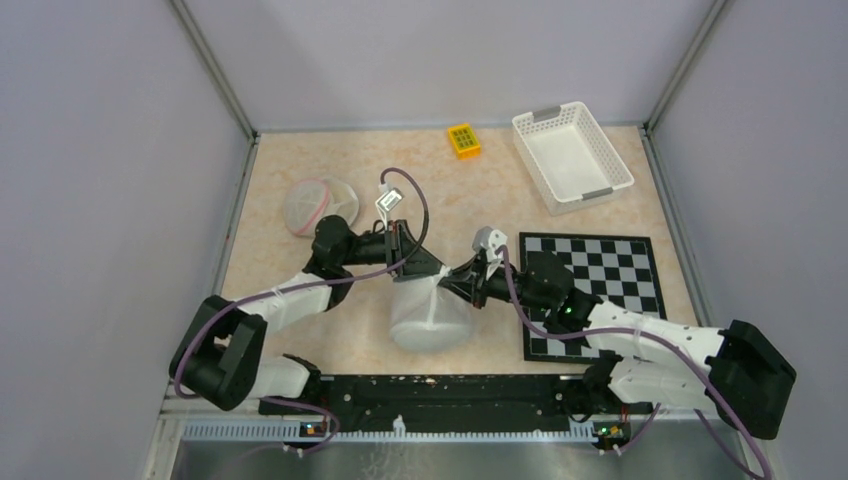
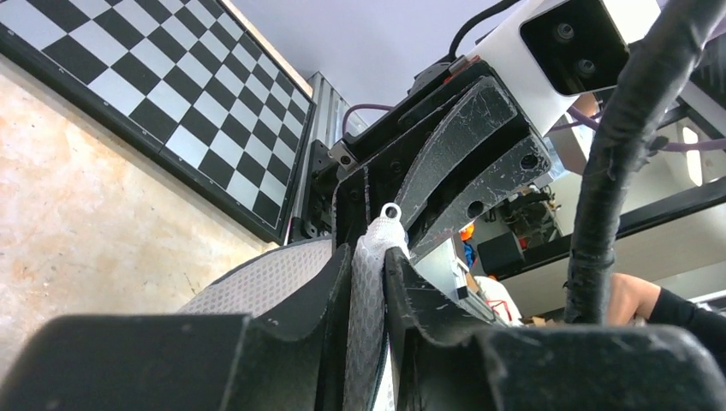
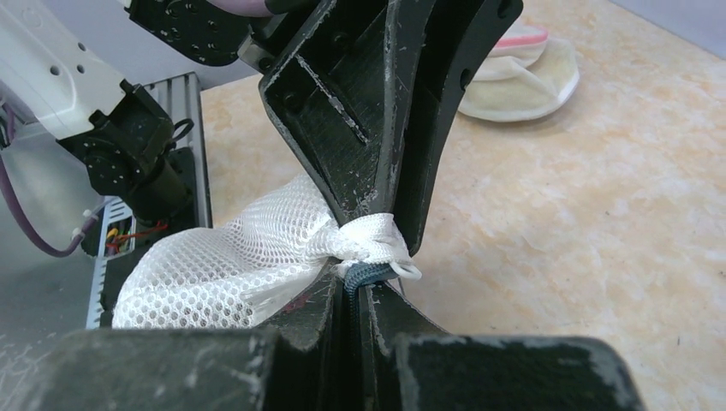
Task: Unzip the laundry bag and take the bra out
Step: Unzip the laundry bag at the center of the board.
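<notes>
Top external view: laundry bag (image 1: pixel 430 318) sits mid-table (image 1: pixel 480 195) by the near edge, with both arms meeting over its top. left gripper (image 2: pixel 370 257) is clamped on a bunch of the white mesh, right gripper (image 3: pixel 355 291) is pinched tight on the dark zipper (image 3: pixel 370 272) right against that bunch. another laundry bag is lying out toward the far-left corner

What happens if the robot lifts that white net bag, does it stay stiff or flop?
Probably flops: the laundry bag bunches into wrinkles where the left gripper and right gripper pinch it. Likely light too, being thin open mesh.
</notes>
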Controlling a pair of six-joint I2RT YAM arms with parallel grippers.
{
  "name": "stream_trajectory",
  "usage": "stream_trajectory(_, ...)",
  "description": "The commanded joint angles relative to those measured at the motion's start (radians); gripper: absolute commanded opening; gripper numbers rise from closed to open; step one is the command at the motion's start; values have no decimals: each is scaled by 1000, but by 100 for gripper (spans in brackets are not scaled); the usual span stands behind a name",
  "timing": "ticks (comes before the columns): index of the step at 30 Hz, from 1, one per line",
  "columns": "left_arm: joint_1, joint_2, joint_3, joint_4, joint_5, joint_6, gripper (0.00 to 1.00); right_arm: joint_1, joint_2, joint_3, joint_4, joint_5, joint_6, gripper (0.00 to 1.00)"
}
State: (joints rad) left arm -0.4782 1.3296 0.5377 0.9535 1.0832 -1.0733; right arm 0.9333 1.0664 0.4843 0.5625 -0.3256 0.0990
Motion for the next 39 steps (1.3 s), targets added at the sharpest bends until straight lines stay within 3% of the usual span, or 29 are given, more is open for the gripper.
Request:
stream_trajectory(1,-45,-40,56,-27,5,55,34,44,5,52,103,-61,-12,0)
stream_trajectory(3,23,-90,42,-125,15,129,44,33,-12,51,82,-58,-18,0)
stream_trajectory(9,214,-255,81,-596,49,487,50,-16,-44,42,51,-60,-23,0)
stream_trajectory(15,364,-273,171,-846,167,765,65,-21,-52,43,49,-73,-50,0)
stream_trajectory(17,338,-267,233,-953,233,925,69,-21,-52,46,54,-91,-60,0)
stream_trajectory(20,270,-271,311,-1132,191,1186,73,-19,-44,53,54,-117,-70,0)
stream_trajectory(27,57,-250,391,-1278,57,1492,77,-19,-34,73,44,-136,-86,0)
stream_trajectory(34,-38,-205,417,-1335,-90,1627,67,-18,-40,89,28,-165,-78,0)
stream_trajectory(39,-55,-207,423,-1391,-75,1679,38,-19,-40,100,-14,-153,-76,0)
